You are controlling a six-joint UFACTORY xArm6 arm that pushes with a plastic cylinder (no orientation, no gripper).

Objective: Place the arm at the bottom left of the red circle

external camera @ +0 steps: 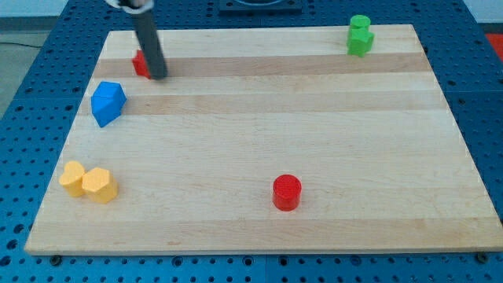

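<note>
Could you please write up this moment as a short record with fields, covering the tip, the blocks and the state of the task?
surface: wooden board on a blue perforated table
tip: my tip, near the view's top left, just right of a small red block, partly hidden by the rod
target: red circle, bottom centre, standing alone
other blocks: blue block at left; two yellow blocks touching, bottom left; two green blocks touching, top right
task state: tip far from the red circle, not yet at its bottom left

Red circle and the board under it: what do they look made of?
Red circle: probably plastic, judging by its uniform saturated colour and smooth, slightly glossy top. Board: wood, pale with visible grain and lengthwise plank seams, matte finish. My tip is far off, beside a small red block.
</note>
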